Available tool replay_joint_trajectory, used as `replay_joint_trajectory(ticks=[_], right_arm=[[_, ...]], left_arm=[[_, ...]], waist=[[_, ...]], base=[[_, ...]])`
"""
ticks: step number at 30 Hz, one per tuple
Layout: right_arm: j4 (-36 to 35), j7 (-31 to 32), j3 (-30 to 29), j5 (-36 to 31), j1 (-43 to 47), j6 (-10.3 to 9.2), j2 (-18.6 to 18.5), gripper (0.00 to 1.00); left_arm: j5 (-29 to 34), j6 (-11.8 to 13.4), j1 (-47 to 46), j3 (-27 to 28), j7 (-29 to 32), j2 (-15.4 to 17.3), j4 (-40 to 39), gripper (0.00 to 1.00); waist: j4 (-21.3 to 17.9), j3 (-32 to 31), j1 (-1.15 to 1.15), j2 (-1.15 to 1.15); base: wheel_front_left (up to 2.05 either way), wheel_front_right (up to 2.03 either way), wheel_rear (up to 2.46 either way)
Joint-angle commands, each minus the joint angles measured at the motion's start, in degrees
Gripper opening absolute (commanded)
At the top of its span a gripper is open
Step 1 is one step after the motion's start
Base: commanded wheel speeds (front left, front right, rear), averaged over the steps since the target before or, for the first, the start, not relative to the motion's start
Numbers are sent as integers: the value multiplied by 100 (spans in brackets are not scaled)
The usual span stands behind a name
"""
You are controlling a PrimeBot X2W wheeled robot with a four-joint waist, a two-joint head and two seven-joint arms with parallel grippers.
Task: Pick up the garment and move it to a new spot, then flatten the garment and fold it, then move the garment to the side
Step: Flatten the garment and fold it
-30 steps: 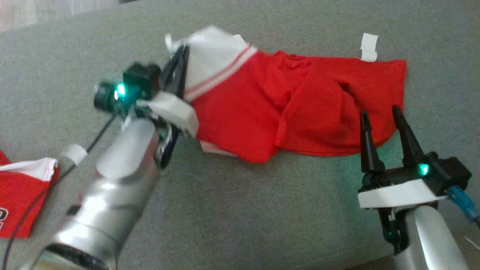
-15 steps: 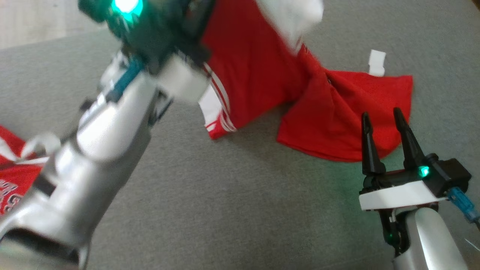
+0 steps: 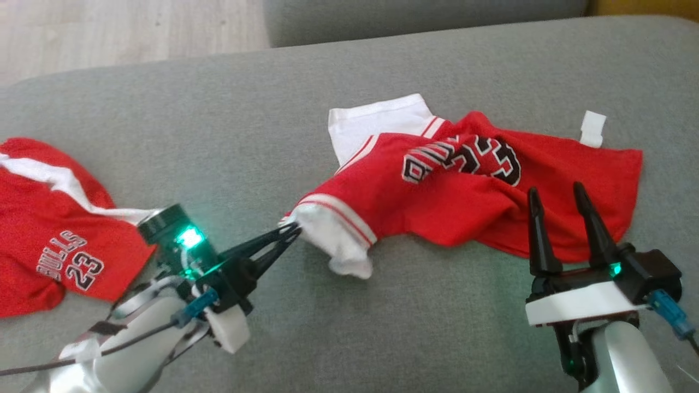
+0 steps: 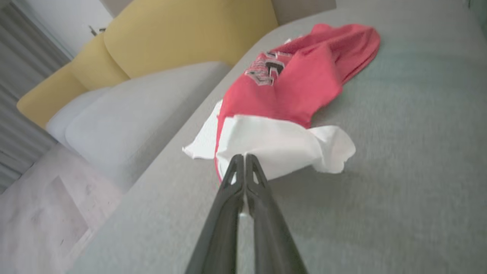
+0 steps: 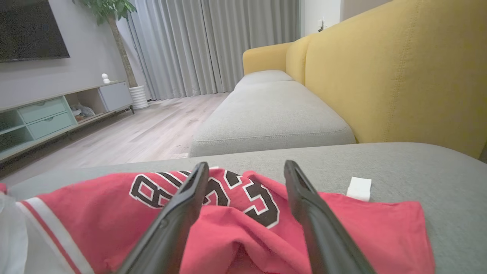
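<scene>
Head view gives me the grey sofa cushion (image 3: 382, 338) with the red garment (image 3: 453, 213) lying crumpled across its middle, number print up, its white sleeve (image 3: 338, 245) stretched toward my left. A second red jersey (image 3: 49, 245) lies well apart at the far left. I judge this is the flattening step: the garment is bunched and not yet folded. My left arm (image 3: 125, 349) lies low at the lower left, and the left end effector (image 3: 292, 230) is pinched shut on the sleeve edge. Left wrist view shows its fingers (image 4: 232, 179) together on white cloth. My right arm (image 3: 622, 355) stands upright at the lower right. The right end effector (image 3: 554, 194) is spread wide and holds nothing, its tips over the near hem. Next, I think, it must drop and nip that hem so both can pull the cloth taut.
</scene>
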Motion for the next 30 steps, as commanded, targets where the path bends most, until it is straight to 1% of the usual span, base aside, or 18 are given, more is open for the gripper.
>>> replay_joint_trajectory(ticks=[1,3,5,6,7,11,12,15,18,20,23,26,27,30], right_arm=[[-169,-61,124,-40,-73,-4,-32,100],[-162,-61,137,-49,-72,-4,-32,100],[-162,-61,137,-61,-69,-4,-32,100],[-165,-61,132,-68,-68,-4,-32,100],[-167,-61,125,-77,-65,-4,-32,100],[-168,-61,116,-121,-34,-4,-32,100],[-172,-61,117,-133,-19,-4,-32,100],[-189,-61,85,-175,41,-4,-32,100],[-195,-61,22,-214,133,-4,-32,100],[-156,-61,-29,-241,213,-4,-32,100],[25,-61,-112,-277,330,-4,-32,100],[289,-61,-200,-358,360,-4,-32,100],[529,-61,-255,-453,316,-4,-32,100],[989,-61,-345,-551,146,-4,-32,100]], left_arm=[[26,35,-248,252,6,200,-31,0],[60,98,-196,203,2,160,256,0],[17,149,-150,179,0,29,533,0],[-3,183,-138,170,25,-50,658,47],[7,220,-141,148,42,-121,766,100],[-77,467,-126,211,41,-401,1119,100],[-135,565,-112,277,30,-460,1190,100],[-395,978,-45,619,-102,-633,1258,100],[-784,1376,140,1062,-239,-807,1146,100],[-1085,1653,319,1425,-309,-943,950,100],[-1361,1949,643,1847,-357,-1114,542,100],[-1371,2087,940,2108,-364,-1263,58,100],[-1290,2086,1093,2185,-365,-1319,-144,100],[-1167,2013,1189,2239,-366,-1376,-271,100]], waist=[[49,-44,1,0],[70,-60,1,0],[88,-68,1,0],[96,-66,1,0],[103,-65,1,0],[101,-80,1,0],[92,-90,1,0],[57,-119,1,0],[32,-153,1,0],[25,-165,1,0],[35,-184,1,0],[90,-162,1,0],[138,-132,1,0],[212,-67,1,0]], base=[[0,0,0],[0,0,0],[0,0,0],[0,0,0],[0,0,0],[0,0,0],[0,0,0],[0,0,0],[0,0,0],[0,0,0],[0,0,0],[0,0,0],[0,0,0],[0,0,0]])
